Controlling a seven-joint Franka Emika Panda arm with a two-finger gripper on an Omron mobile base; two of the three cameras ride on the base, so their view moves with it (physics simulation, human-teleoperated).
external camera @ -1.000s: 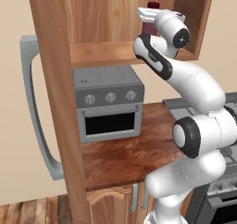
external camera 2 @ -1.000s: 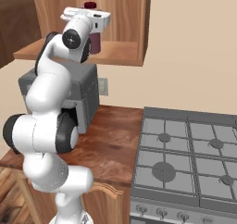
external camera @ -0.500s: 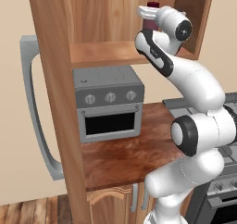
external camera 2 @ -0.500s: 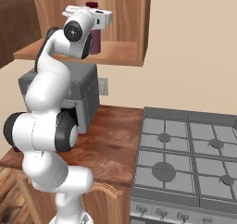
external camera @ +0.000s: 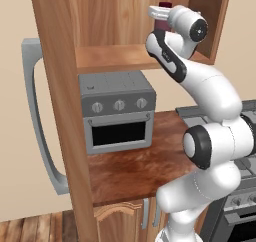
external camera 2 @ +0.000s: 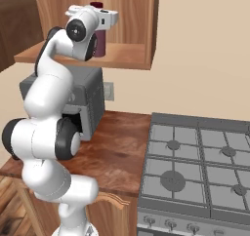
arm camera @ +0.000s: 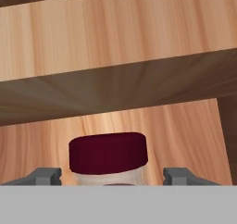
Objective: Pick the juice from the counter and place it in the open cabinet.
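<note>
A: Where does the end effector [arm camera: 111, 174] sit, and what is its state?

B: In the hand view its two grey fingertips [arm camera: 46, 176] rise at the bottom edge, one on each side of the juice [arm camera: 109, 157]. A clear gap shows between each tip and the maroon cap, so the fingers stand spread wider than the bottle. Whether anything lower down touches the bottle cannot be told.

A: Where is the juice?

B: Inside the cabinet [external camera: 100, 36]. In the right base view, upper left of the frame, the juice [external camera 2: 99, 41] stands upright on the plank shelf [external camera 2: 117, 56], its cap showing above the white hand. In the left base view, top centre-right, the cap of the juice [external camera: 164, 6] shows just above the hand, and part of its body just below.

A: What else appears?

B: A grey toaster oven [external camera: 117, 111] stands on the reddish-brown surface [external camera: 135, 168] below the shelf, at centre of the left base view. A stove [external camera 2: 195, 167] fills the lower right of the right base view. The cabinet's open door [external camera: 62, 111] runs down the left of the left base view.
</note>
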